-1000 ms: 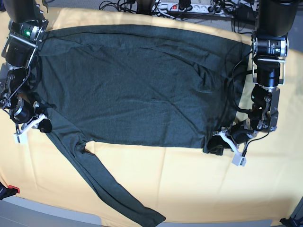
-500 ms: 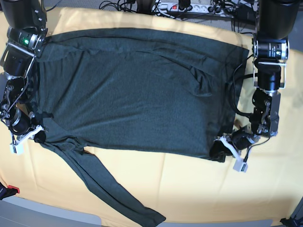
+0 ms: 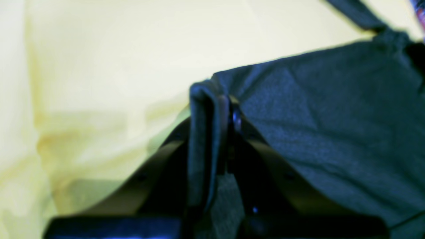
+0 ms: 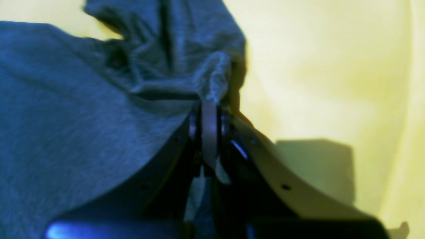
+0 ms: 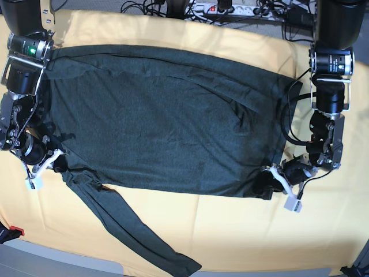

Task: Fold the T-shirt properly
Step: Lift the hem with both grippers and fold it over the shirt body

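T-shirt (image 5: pixel 161 115) placement: it lies spread across the middle of the table (image 5: pixel 242 225), which is covered in yellow cloth. Its body reaches from my right arm's side to my left arm's side. One long sleeve (image 5: pixel 127 231) runs diagonally toward the table's near edge, ending close to that edge.

My left gripper (image 5: pixel 270 183) is clamped on the shirt's near corner on the left-arm side; the left wrist view shows a fold of dark fabric pinched between the closed jaws, bunched and raised off the cloth.

My right gripper (image 5: pixel 53 163) is clamped on the shirt's near corner on the right-arm side, where the sleeve meets the body. The right wrist view shows a gathered ridge of fabric pinched between the closed jaws.

Shallow wrinkles cross the body toward the left-arm side. Cables and a power strip (image 5: pixel 225 8) lie beyond the far edge.
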`<state>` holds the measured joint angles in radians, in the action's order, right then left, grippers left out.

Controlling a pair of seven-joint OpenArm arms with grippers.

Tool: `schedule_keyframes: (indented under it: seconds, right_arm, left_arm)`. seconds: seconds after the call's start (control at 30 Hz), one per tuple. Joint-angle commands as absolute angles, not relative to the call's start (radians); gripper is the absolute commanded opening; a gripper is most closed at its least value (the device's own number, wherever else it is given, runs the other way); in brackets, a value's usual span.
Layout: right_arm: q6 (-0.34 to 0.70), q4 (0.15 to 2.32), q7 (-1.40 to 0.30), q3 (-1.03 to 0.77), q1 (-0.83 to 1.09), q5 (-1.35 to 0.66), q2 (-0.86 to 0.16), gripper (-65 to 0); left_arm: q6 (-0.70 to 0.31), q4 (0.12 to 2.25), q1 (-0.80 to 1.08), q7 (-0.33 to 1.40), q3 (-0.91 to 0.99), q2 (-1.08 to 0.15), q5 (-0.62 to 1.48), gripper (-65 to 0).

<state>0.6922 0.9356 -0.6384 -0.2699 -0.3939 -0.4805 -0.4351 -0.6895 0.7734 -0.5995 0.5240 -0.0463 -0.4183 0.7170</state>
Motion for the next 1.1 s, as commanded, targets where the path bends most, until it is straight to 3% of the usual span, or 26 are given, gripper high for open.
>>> schedule_keyframes:
  seconds: [0.0,0.3,0.5,0.73,1.07]
  right_arm:
    - [0.698,0.952,-0.613,-0.27,-0.42,-0.502,-0.459,-65.0]
    - [0.698,1.144,-0.613,-0.266,-0.278,-0.576,-0.519,-65.0]
    - [0.698,1.3,-0.612,-0.266,-0.168,-0.576,-0.533,-65.0]
    - [0.698,1.31,-0.609,-0.269,-0.147,-0.579,-0.553,-65.0]
    - [0.698,1.311,-0.609,-0.269,-0.141,-0.633,-0.602,-65.0]
  left_arm:
    - [-0.698,0.791,-0.625,0.504,-0.041,-0.437,0.768,-65.0]
    - [-0.698,0.826,-0.572,0.542,-0.041,-0.453,0.826,-65.0]
    - [-0.698,0.95,-0.532,0.702,-0.041,-0.457,0.959,-65.0]
    - [-0.698,1.09,-0.507,0.705,-0.041,-0.509,0.963,-65.0]
    - [-0.698,1.101,-0.463,0.706,-0.041,-0.568,0.999,-65.0]
